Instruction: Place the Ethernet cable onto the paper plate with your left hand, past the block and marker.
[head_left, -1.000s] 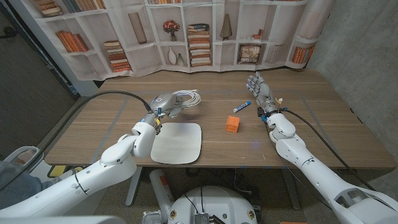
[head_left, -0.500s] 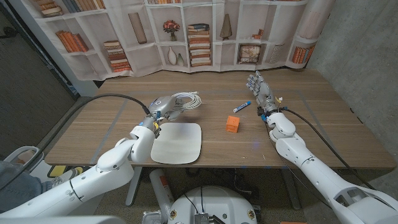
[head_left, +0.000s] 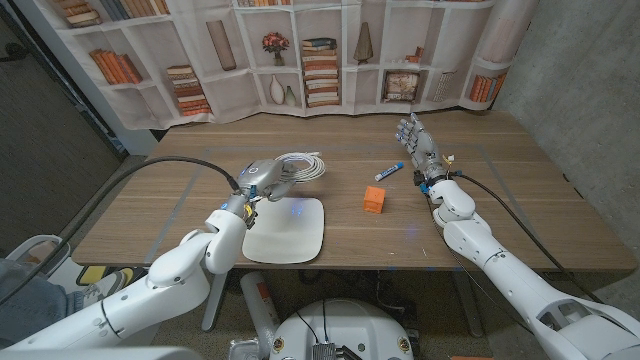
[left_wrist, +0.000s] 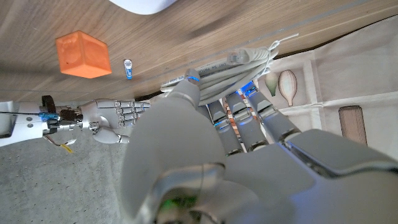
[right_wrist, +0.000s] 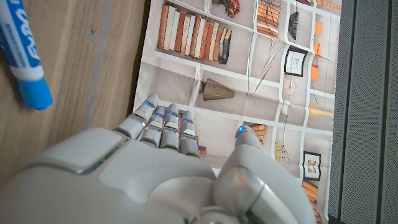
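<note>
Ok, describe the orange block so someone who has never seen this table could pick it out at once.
Start at the white paper plate near the table's front edge, then look across the wood toward the robot's right arm. The orange block sits alone there, in front of the blue-capped marker. It is the only small, bright orange cube on the table.

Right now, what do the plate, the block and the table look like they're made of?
Plate: matte white, thin raised rim, probably paper. Block: solid orange, flat sheen, plastic or painted wood; can't tell. Table: brown wood grain in planks, possibly laminate.
</note>
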